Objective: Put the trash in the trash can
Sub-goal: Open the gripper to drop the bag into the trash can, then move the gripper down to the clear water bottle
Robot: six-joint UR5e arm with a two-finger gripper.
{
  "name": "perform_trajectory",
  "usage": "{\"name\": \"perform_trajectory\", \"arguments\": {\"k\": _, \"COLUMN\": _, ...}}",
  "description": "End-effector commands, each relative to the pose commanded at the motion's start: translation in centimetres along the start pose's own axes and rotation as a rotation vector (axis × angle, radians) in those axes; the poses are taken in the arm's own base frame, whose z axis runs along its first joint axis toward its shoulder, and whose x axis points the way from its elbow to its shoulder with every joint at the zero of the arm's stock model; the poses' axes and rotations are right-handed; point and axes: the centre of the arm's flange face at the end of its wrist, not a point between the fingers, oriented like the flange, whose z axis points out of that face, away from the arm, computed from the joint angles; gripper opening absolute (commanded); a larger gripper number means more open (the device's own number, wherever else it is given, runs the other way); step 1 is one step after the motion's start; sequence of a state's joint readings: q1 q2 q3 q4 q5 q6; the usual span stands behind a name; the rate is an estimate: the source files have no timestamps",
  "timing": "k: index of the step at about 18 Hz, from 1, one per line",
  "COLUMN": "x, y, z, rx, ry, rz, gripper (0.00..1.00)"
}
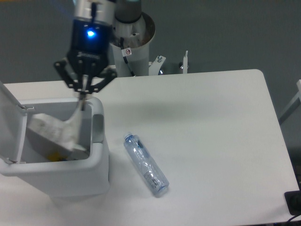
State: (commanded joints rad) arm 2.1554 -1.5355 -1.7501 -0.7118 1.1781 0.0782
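My gripper [83, 97] hangs over the far right corner of the white trash can [96, 162], shut on a corner of the crumpled white paper wad [54, 131]. The wad dangles inside the can's opening, below the rim. The can's flip lid [8, 120] stands open at the left. A clear bluish plastic bottle [146, 164] lies on the table to the right of the can, its cap end toward the can.
Something yellow and white [61, 155] lies at the bottom of the can. The arm's base column [129, 44] stands at the table's far edge. A black object [293, 202] sits at the lower right corner.
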Motion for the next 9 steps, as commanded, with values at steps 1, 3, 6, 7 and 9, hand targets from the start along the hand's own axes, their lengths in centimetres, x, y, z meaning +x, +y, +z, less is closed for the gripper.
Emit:
{"name": "perform_trajectory", "arguments": {"k": 1, "x": 0.1, "y": 0.0, "z": 0.0, "rx": -0.001, "ry": 0.001, "rz": 0.004, "gripper": 0.06}}
{"name": "perform_trajectory", "arguments": {"k": 3, "x": 0.1, "y": -0.4, "z": -0.3, "rx": 0.015, "ry": -0.006, "rz": 0.04, "gripper": 0.82}}
{"name": "perform_trajectory", "arguments": {"k": 6, "x": -0.1, "y": -0.9, "z": -1.2, "rx": 0.031, "ry": -0.014, "rz": 0.04, "gripper": 1.0}}
{"name": "perform_trajectory", "arguments": {"k": 7, "x": -0.3, "y": -1.0, "z": -1.5, "rx": 0.037, "ry": -0.018, "rz": 0.036, "gripper": 1.0}}
{"name": "perform_trajectory", "arguments": {"k": 9, "x": -3.3, "y": -1.7, "z": -2.6, "rx": 0.058, "ry": -0.056, "rz": -0.038, "gripper": 1.0}}
